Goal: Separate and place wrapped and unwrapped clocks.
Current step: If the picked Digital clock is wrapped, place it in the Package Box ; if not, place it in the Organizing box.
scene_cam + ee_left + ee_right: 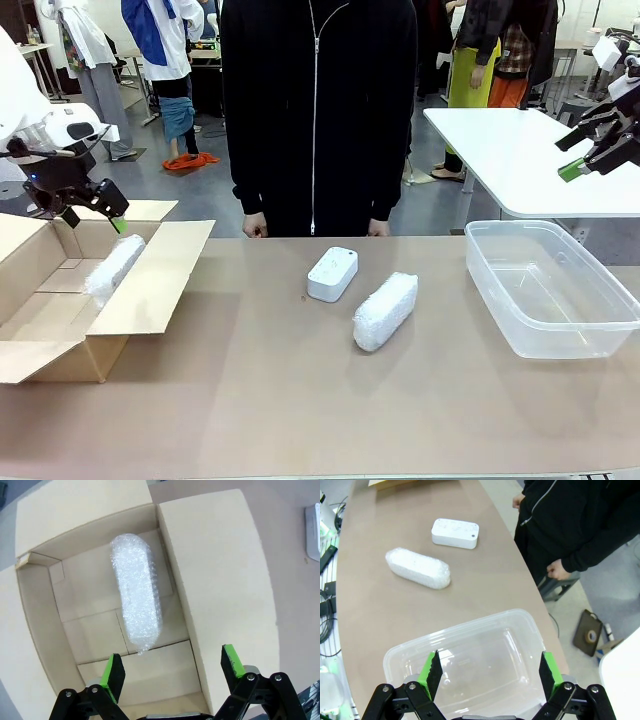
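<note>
One bubble-wrapped clock lies inside the open cardboard box at the left. My left gripper hangs open just above it, holding nothing. A second wrapped clock rests on the table's middle. Beside it, nearer the person, lies the bare white clock. My right gripper is open and raised above the clear plastic bin, which holds nothing.
A person in a black zip jacket stands at the far edge, hands by the table. The box flaps spread out at the left. A white table stands behind at the right.
</note>
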Robot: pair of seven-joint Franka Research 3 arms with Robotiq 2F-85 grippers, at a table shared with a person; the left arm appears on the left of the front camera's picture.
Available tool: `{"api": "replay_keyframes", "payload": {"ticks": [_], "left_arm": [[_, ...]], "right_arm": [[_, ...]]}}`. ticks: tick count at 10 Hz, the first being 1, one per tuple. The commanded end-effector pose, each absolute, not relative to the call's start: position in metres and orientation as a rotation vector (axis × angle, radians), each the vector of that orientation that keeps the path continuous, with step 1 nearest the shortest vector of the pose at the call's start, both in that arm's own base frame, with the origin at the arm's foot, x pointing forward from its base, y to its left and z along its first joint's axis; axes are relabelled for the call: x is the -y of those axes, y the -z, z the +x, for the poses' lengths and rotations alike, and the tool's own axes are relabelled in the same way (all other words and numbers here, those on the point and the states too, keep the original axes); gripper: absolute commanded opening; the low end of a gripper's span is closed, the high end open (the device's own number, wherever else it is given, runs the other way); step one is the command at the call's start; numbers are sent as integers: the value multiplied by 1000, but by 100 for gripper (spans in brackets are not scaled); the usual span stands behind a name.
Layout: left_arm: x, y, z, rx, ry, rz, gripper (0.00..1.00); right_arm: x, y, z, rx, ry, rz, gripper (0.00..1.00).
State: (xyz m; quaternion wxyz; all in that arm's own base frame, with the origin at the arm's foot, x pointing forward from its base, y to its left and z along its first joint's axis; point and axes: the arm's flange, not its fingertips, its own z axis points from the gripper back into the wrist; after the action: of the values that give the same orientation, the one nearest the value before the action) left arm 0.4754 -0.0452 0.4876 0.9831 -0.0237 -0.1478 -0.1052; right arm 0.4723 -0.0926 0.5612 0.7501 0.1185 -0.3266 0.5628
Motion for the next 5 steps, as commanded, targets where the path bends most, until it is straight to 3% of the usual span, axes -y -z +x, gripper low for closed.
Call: {"api": "replay_keyframes", "payload": {"ticks": [1, 5], "left_arm": [[47, -489, 468, 293, 192, -34, 100], [48, -492, 472, 298, 209, -48, 100]], "right_arm": [[92, -560, 472, 724, -1231, 273, 100], [92, -560, 472, 724, -1231, 273, 100]]}}
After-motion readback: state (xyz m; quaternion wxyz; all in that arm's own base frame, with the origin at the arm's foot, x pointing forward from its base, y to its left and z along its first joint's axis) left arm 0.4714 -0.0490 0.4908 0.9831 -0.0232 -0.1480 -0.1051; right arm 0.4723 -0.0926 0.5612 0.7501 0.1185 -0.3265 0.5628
